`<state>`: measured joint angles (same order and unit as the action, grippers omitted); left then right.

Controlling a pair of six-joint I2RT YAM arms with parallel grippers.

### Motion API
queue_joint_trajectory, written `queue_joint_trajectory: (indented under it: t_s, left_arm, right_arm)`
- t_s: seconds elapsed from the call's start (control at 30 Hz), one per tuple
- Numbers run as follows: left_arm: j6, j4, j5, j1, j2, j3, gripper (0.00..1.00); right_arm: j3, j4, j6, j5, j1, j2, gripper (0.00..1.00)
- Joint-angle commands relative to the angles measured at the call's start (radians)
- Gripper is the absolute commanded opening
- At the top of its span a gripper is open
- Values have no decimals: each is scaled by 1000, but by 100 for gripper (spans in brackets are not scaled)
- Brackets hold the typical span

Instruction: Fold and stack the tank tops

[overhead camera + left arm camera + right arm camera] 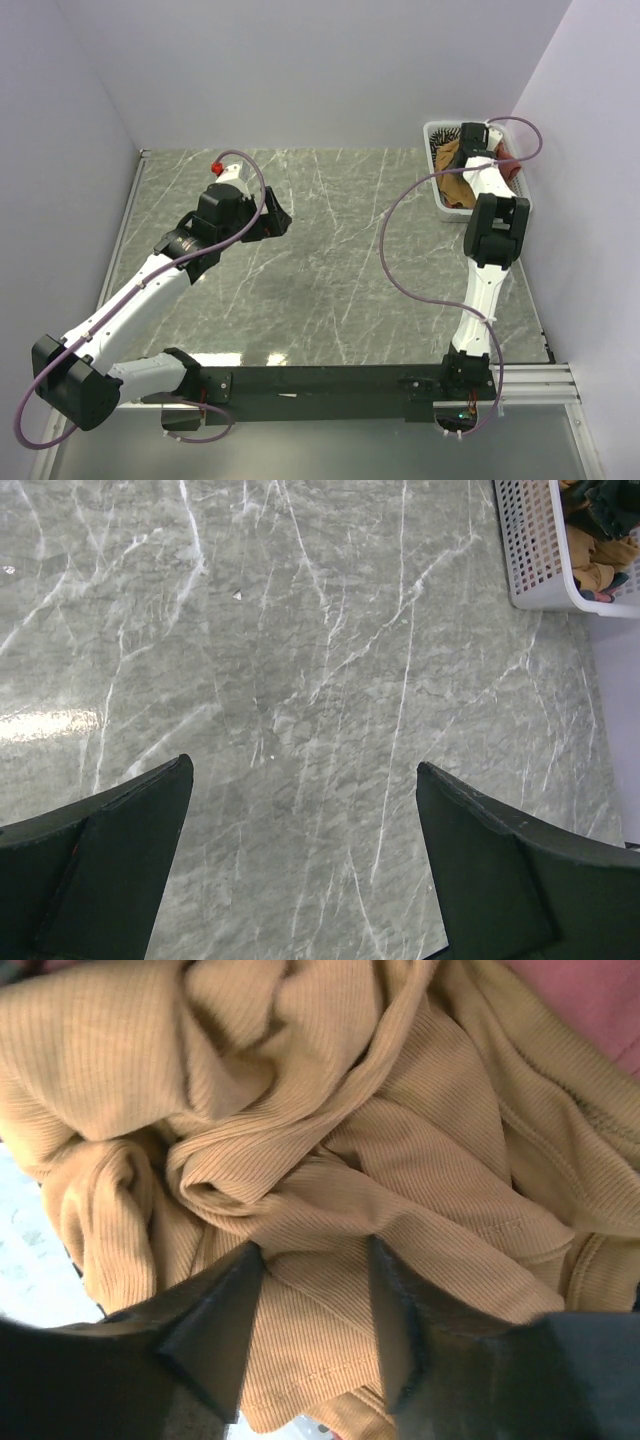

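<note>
Two grippers to tell apart. First the left gripper (303, 765): stands spread to its widest, holds nothing, hovers over the grey marbled table (300, 650) with only tabletop between and ahead of its fingers. Has the white mesh basket (525, 550) far ahead and off to its right, with a scrap of tan cloth showing inside. Next the right gripper (315, 1260): reaches down into that basket, well apart from the left one. Stands narrower than the left, yet with a gap between the fingers (215, 1310). Presses both tips into the crumpled mustard-tan tank top (330, 1130), straddling a flat ribbed stretch just short of a thick twisted fold. Cannot tell whether any cloth is truly pinched. Finds that top bunched in ridges ahead of and to both sides of the fingertips, filling nearly the whole wrist view. Has a corner of the brick-red tank top (595, 1000) far ahead and to the right of the fingers, touching the mustard-tan cloth's edge.
</note>
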<state>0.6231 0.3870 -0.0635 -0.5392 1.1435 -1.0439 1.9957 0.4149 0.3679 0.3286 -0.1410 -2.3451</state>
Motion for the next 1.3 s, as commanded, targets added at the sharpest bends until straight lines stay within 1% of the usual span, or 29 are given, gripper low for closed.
queue_joint_trajectory:
  t_s: [0.0,0.07,0.1,0.2,0.4,0.6,0.63,0.7,0.73,0.77,0.87,0.93,0.97,1.03,1.1,1.17,1.2,1.27]
  left_arm:
    - [-11,-20,21,5,2,1,99]
    - [-10,-23,21,7,5,1,99]
    - [-10,-25,21,7,5,-1,99]
    - [-6,-28,24,8,12,-4,99]
    - [-3,-25,11,8,5,-18,99]
    - [6,-33,-4,13,1,-31,99]
    - [6,-34,-7,15,1,-34,99]
    - [9,-40,-13,16,-2,-39,99]
    - [9,-42,-15,18,-4,-42,98]
    - [10,-45,-15,19,-5,-44,98]
    - [15,-50,-16,22,-13,-45,98]
    - [18,-54,-21,28,-19,-42,98]
    - [21,-56,-22,30,-25,-41,98]
    - [26,-57,-27,35,-33,-39,98]
    - [30,-59,-33,38,-45,-33,98]
    - [36,-63,-39,41,-54,-30,98]
    - [36,-60,-42,45,-57,-30,98]
    - [41,-59,-50,50,-62,-30,98]
  right_arm:
    - [43,-10,14,-7,-12,16,42]
    - [29,-27,11,-2,-14,38,33]
    - [31,-25,12,0,-15,44,19]
    - [38,-21,12,4,-20,78,0]
    - [0,-50,17,0,-19,237,0]
    - [-43,-85,25,-39,9,487,0]
    - [-46,-93,22,-43,29,551,0]
    - [-51,-100,-1,-46,64,621,0]
    - [-49,-111,-15,-34,114,682,0]
    - [-45,-119,-53,-17,135,714,0]
    - [-20,-137,-119,33,277,820,0]
    - [-11,-159,-127,-5,332,886,0]
    - [-6,-166,-133,-13,387,906,0]
    - [-5,-197,-139,-42,440,950,0]
    - [-2,-218,-139,-78,513,969,0]
    - [35,-220,-152,-79,561,962,0]
    - [50,-217,-156,-76,604,954,0]
    - [89,-197,-161,-71,629,923,0]
